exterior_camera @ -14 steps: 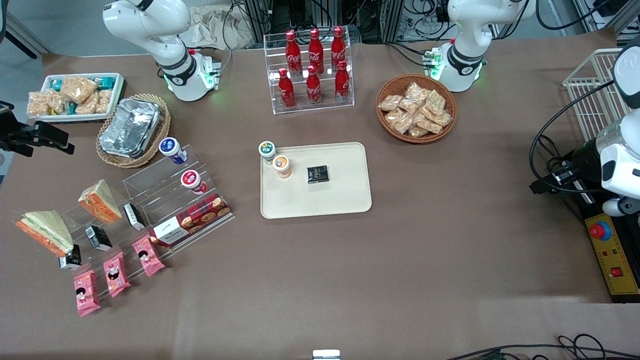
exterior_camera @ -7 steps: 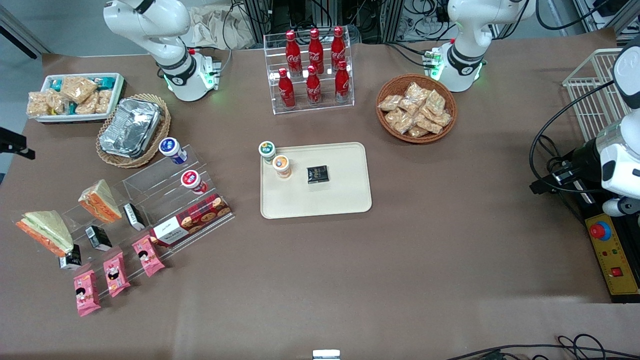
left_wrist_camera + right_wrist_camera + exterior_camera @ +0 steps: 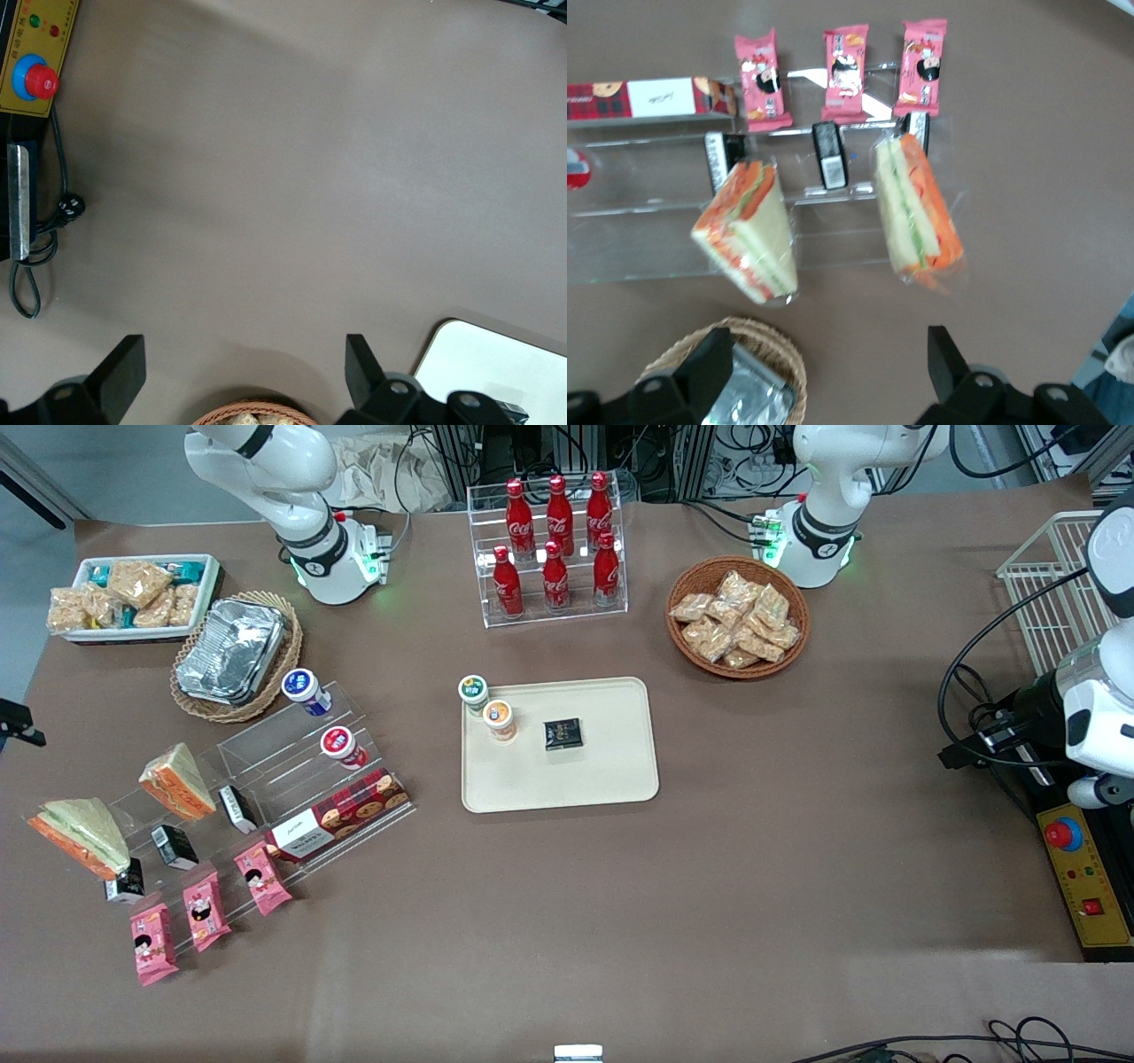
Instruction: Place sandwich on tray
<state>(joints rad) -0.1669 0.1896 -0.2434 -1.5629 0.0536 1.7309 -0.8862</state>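
A: Entry – sandwich (image 3: 80, 834). Where is it?

B: On the lowest step of the clear acrylic stand (image 3: 266, 757), at the working arm's end of the table, well apart from the tray (image 3: 602, 779). A small black box (image 3: 125, 880) sits just beside its nearer tip.

A: Appearance?

B: Long, flat triangular wedge in clear wrap. Pale whitish-green bread, with a thin orange and green filling line along one edge. It lies tilted against the step. The wrist view shows the layers more clearly: pale bread slices, a green strip and an orange band down one long side.

A: Neighbour?

B: A stubbier, thicker sandwich wedge (image 3: 177, 781) with a broad orange face, on the same step and nearer the table's middle. The two do not touch.

A: Gripper (image 3: 828, 376)?

B: Released – fingers (image 3: 709, 359) spread wide, nothing between them. It hangs above the stand, apart from both wedges, with a foil container (image 3: 749, 394) in a wicker basket just beneath.

A: Tray contents?

B: An orange-lidded cup (image 3: 500, 720) and a small black packet (image 3: 563, 733). A green-lidded cup (image 3: 474, 693) stands at its corner. No sandwich on it.
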